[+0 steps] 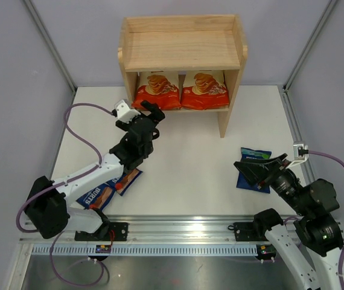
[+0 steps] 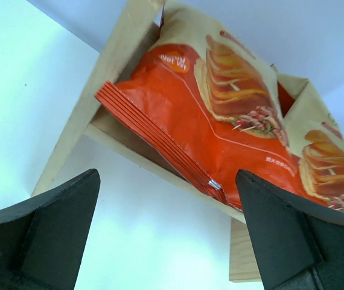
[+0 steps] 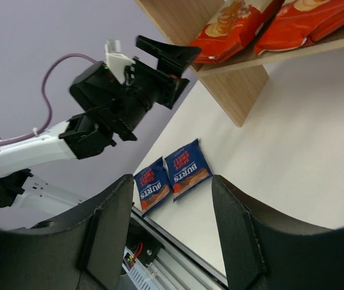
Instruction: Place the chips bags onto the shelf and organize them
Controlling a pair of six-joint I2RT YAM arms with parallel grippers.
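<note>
Two cream-and-red-orange chips bags lie side by side on the lower tier of the wooden shelf. My left gripper stands open just in front of the left bag, apart from it, with nothing between its fingers. That bag's lower edge overhangs the tier's front. Two dark blue Burts bags lie flat near the left arm's base. A third blue bag with a green patch lies at the right, partly under my right gripper, which is open and empty.
The shelf's top tier holds nothing. The left arm stretches over the two Burts bags. A metal rail runs along the table's near edge. Grey walls stand on both sides.
</note>
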